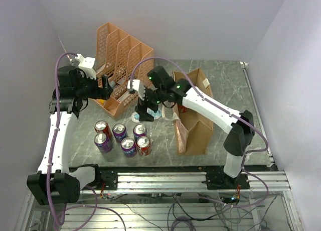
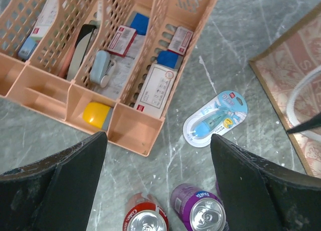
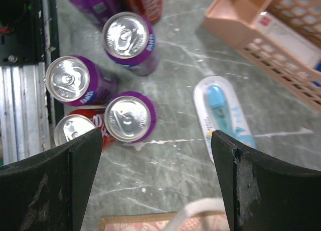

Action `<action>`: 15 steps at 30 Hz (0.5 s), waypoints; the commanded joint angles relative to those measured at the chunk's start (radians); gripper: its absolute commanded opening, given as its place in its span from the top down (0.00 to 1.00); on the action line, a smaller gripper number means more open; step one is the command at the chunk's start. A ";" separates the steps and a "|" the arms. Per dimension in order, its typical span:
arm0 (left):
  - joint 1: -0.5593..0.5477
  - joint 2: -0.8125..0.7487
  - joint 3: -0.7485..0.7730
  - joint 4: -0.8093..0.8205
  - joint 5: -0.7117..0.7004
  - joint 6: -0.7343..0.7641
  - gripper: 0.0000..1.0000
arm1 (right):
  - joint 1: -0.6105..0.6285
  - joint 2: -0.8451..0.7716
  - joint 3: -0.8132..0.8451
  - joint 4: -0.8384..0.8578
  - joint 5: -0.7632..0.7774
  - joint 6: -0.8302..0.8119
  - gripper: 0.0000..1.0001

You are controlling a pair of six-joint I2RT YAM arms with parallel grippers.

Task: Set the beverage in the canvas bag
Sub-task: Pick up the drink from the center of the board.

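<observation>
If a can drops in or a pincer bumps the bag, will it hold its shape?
Probably semi-stiff: the bag stands by itself with its mouth open. Its side panel creases inward, so a sideways nudge may fold it or slide it. The handle curves loosely beside the panel, so it is likely floppy and apt to snag.
</observation>
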 commanded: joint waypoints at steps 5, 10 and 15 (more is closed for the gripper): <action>0.056 -0.021 -0.015 0.017 -0.036 -0.045 0.07 | 0.077 0.107 0.041 -0.054 -0.029 -0.071 0.10; 0.071 -0.028 -0.017 0.026 -0.030 -0.046 0.07 | 0.125 0.146 0.027 -0.042 0.049 -0.053 0.10; 0.076 -0.036 -0.018 0.030 -0.031 -0.039 0.07 | 0.171 0.160 0.002 -0.015 0.118 -0.034 0.10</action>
